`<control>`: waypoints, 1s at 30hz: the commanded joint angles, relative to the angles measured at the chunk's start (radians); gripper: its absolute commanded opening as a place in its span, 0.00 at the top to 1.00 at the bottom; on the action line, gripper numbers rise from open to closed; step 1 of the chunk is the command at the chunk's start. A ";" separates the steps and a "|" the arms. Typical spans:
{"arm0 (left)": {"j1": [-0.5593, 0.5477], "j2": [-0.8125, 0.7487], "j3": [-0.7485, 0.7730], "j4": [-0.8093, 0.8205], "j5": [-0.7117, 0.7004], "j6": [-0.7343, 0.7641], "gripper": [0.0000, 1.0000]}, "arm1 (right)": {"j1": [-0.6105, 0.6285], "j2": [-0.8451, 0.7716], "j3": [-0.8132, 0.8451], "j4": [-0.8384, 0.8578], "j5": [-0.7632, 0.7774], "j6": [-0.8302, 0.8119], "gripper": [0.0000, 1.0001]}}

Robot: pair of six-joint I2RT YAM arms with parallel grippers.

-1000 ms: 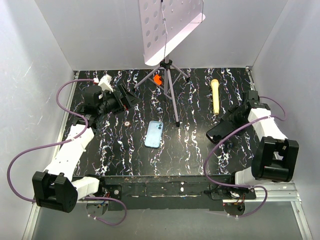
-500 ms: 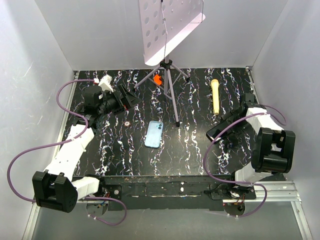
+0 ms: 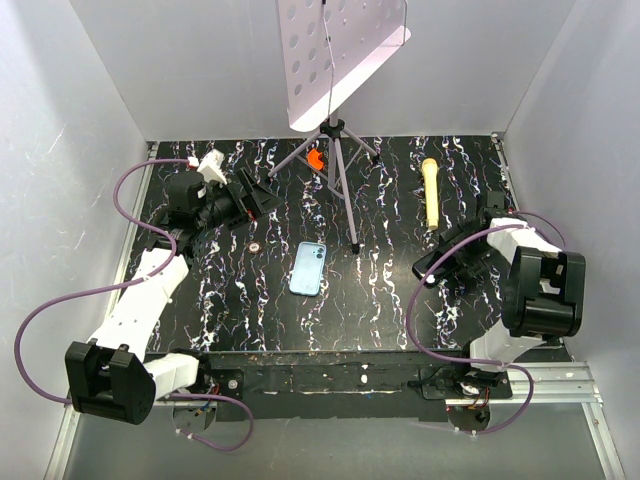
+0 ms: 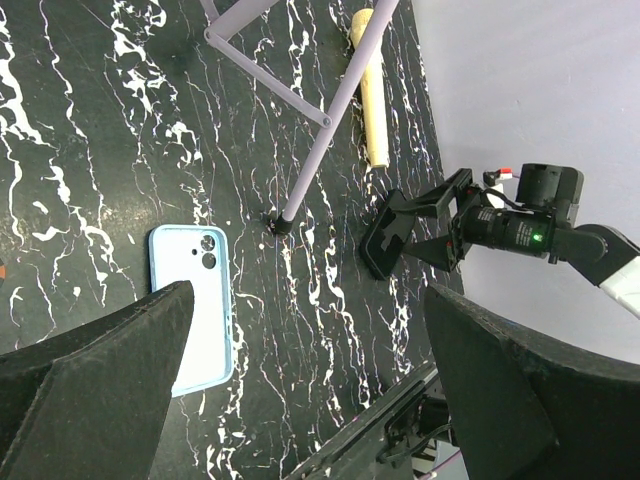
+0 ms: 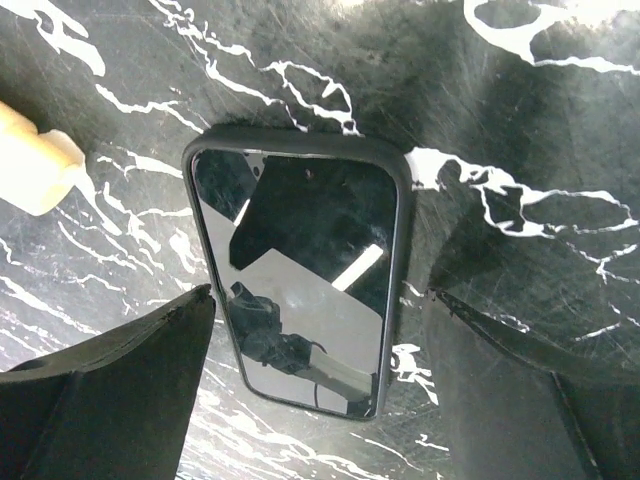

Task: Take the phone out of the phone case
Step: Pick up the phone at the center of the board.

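Near right edge of bench, abt midway front-to-back, phone (image 5: 300, 290) lies screen up betw the fingers of right gripper (image 5: 320, 295). Fingers are spread wider than it: not yet pinching, w/ a sliver of bench (image 3: 380, 300) showing on one side. Mid-bench sits another phone, back up, well apart from this one, which is still in its dark case. By back-left corner, left gripper (image 4: 308, 288) is also spread, nothing in it.

Risks: if right arm comes in crooked, a finger could catch phone's rim & shove it toward the edge. Purple cable (image 3: 410, 315) loops close by & might snag.

Hard to tell: whether one finger touches phone. Case interior is hidden. Screen shows only reflections. Cream stick (image 3: 430, 192) toward back-right corner can't be ID'd.
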 commanded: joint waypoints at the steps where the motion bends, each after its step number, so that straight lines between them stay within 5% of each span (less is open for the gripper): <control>1: 0.013 0.002 -0.003 0.021 0.014 -0.006 0.00 | 0.012 0.065 0.067 -0.010 0.026 -0.029 0.09; 16: 0.033 0.008 -0.013 0.028 0.017 -0.024 0.01 | 0.104 0.287 0.341 -0.311 0.131 -0.086 0.18; 20: 0.033 0.008 -0.016 0.033 0.019 -0.028 0.00 | 0.104 0.312 0.331 -0.290 0.089 -0.100 0.46; 23: 0.033 0.011 -0.016 0.033 0.019 -0.028 0.00 | 0.104 0.292 0.304 -0.253 0.068 -0.117 0.55; 26: 0.034 0.014 -0.022 0.042 0.020 -0.032 0.00 | 0.107 0.243 0.276 -0.219 0.052 -0.161 0.78; 30: 0.033 0.027 -0.040 0.061 0.013 -0.066 0.00 | 0.110 0.116 0.180 -0.097 -0.016 -0.242 0.95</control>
